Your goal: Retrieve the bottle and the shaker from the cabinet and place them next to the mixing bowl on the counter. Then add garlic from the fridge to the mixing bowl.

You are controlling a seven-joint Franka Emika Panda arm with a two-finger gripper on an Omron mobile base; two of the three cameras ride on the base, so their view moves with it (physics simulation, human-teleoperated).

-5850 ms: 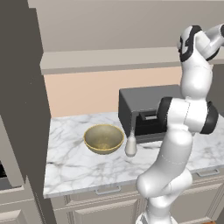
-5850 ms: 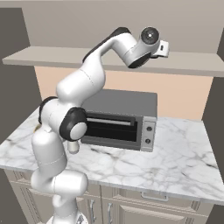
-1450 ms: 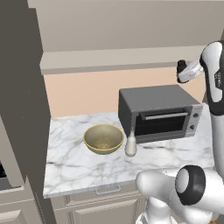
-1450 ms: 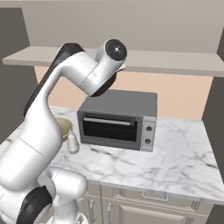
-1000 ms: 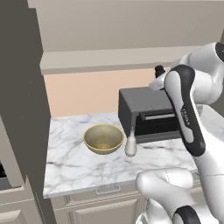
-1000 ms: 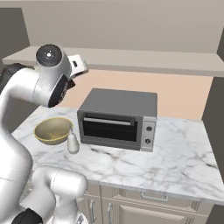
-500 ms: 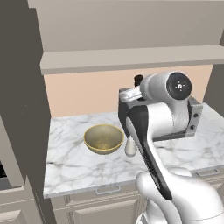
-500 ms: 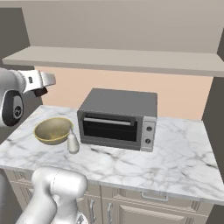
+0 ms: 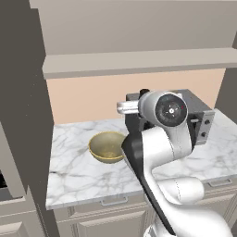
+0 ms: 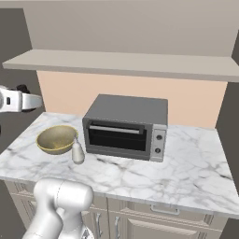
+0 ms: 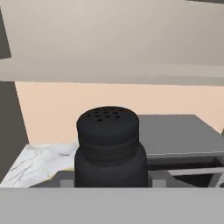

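The black shaker (image 11: 108, 146) with a perforated top stands close up in the hand view, and my gripper (image 11: 109, 177) is shut on it. In the right base view the gripper (image 10: 31, 100) hangs at the far left, above the left end of the white marble counter (image 10: 186, 163). The golden mixing bowl (image 10: 56, 138) sits on that counter, with the whitish pear-shaped bottle (image 10: 77, 152) upright just right of it and in front. In the left base view the bowl (image 9: 107, 146) shows left of my arm. The fridge is out of view.
A grey toaster oven (image 10: 126, 126) stands on the counter right of the bowl, and its top (image 11: 183, 133) lies just beyond the shaker. A long plain shelf (image 10: 116, 63) runs along the wall above. Tall dark panels (image 9: 21, 115) close off the left side.
The arm has swung from the right side of the shelf down and leftward past the toaster oven with the shaker in the gripper. Bowl, bottle and oven have stayed put.
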